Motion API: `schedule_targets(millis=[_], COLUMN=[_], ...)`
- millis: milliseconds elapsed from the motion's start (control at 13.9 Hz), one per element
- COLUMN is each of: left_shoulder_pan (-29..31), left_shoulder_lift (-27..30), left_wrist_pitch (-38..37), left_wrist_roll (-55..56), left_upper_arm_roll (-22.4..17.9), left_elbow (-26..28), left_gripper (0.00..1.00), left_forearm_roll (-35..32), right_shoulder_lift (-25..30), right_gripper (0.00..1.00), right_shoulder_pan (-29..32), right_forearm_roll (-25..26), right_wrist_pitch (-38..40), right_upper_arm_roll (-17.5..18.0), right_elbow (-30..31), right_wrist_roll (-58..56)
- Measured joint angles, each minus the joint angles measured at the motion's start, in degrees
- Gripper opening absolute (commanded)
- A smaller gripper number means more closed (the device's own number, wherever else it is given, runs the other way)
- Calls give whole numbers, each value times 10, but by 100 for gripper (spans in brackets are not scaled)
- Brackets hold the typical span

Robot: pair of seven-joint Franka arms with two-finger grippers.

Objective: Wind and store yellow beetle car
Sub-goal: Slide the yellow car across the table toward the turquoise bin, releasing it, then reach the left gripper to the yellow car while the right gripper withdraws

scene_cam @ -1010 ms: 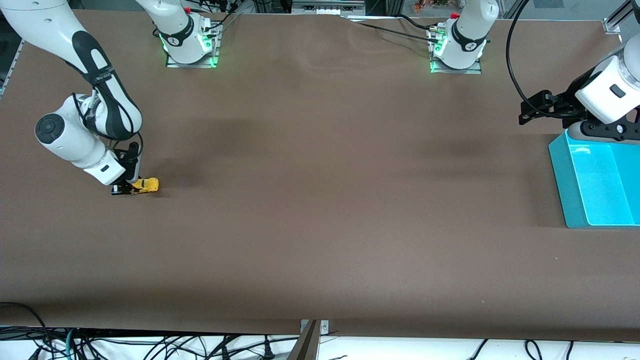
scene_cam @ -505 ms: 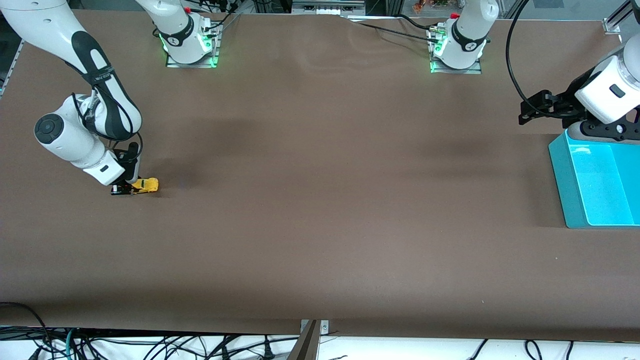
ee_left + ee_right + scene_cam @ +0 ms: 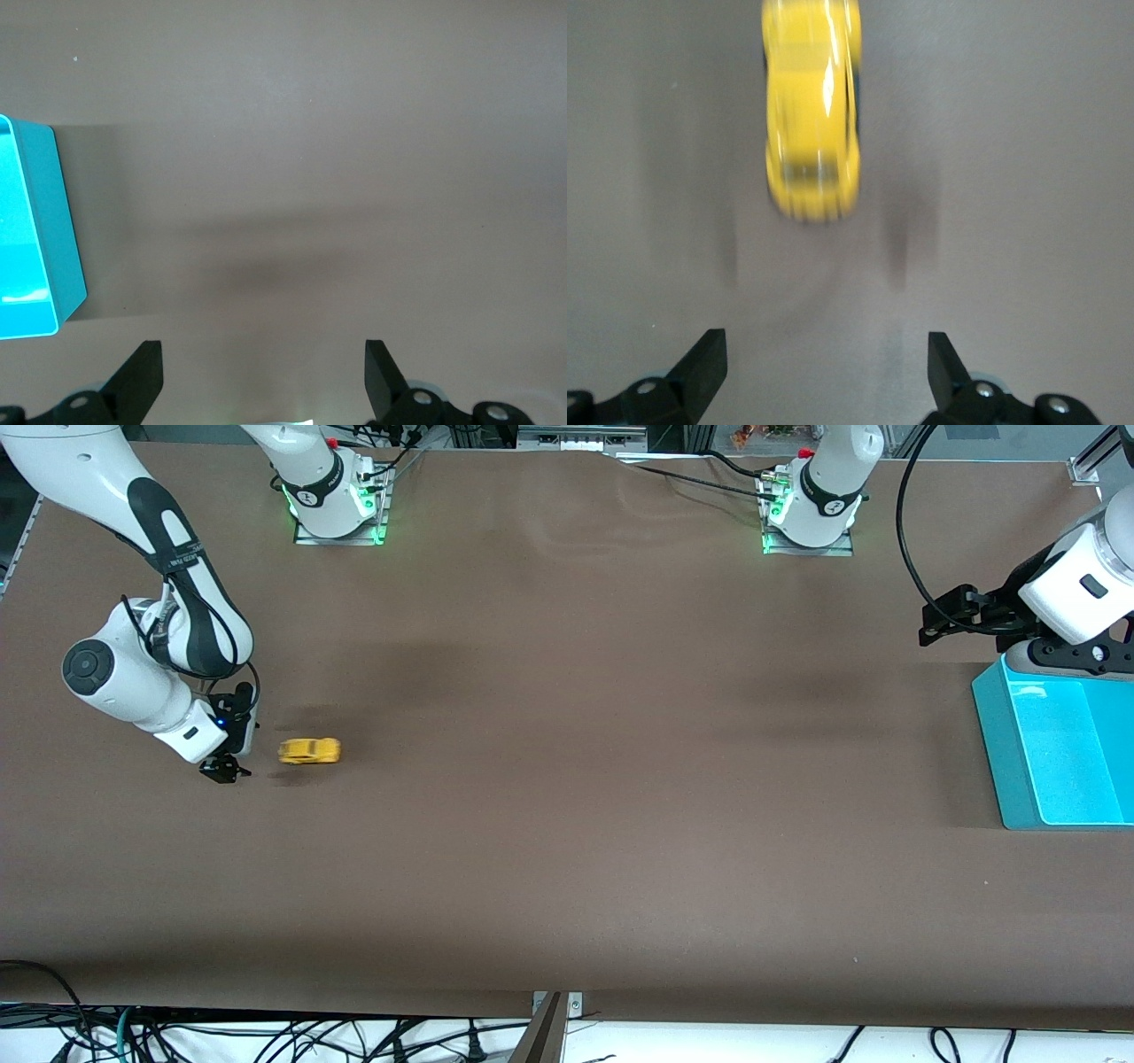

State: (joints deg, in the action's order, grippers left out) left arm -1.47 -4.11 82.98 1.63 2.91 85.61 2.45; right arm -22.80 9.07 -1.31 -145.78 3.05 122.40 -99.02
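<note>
Yellow beetle car [image 3: 309, 751] rolls free across bench [image 3: 567, 824], just beside right gripper [image 3: 223, 769], jaws apart. Left gripper [image 3: 941, 620], jaws apart, waits beside teal bin [image 3: 997, 744]. Winding apparently done; storing next calls for regrasp, carry to bin.

— What sort of place is this?

— A robotics lab. Two white Franka arms are bolted by metal base plates [image 3: 339, 533] with green status lights at the 12 o'clock edge of a desk [image 3: 567, 824] covered in plain brown sheeting.

— Anything else?

— Loose black cables [image 3: 266, 1041] tangle below the 6 o'clock edge, aluminium framing [image 3: 576, 438] stands at 12 o'clock, and a teal plastic bin [image 3: 1054, 753] sits at 3 o'clock.
</note>
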Motion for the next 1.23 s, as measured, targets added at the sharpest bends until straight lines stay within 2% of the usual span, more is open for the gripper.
schedule_targets(millis=[289,722,1010,1227], left_shoulder_pan=[0,-2,-2,-1], left_shoulder_lift=[0,-2,-8,-20], left_wrist_pitch=[0,0,0,0], left_wrist_roll=[0,-7,-81,-175], left_upper_arm_roll=[0,1,1,0], left_elbow=[0,0,0,0], left_gripper=[100,100,100,100], left_forearm_roll=[0,0,0,0], right_shoulder_lift=[20,38,56,82], right_gripper=[100,100,100,100], right_shoulder_pan=[-1,0,0,0], right_forearm_roll=[0,0,0,0], right_wrist_pitch=[79,125,171,182], right_upper_arm_roll=[14,14,14,14], right_elbow=[-46,-104,-159,-169], right_wrist_roll=[5,9,35,83])
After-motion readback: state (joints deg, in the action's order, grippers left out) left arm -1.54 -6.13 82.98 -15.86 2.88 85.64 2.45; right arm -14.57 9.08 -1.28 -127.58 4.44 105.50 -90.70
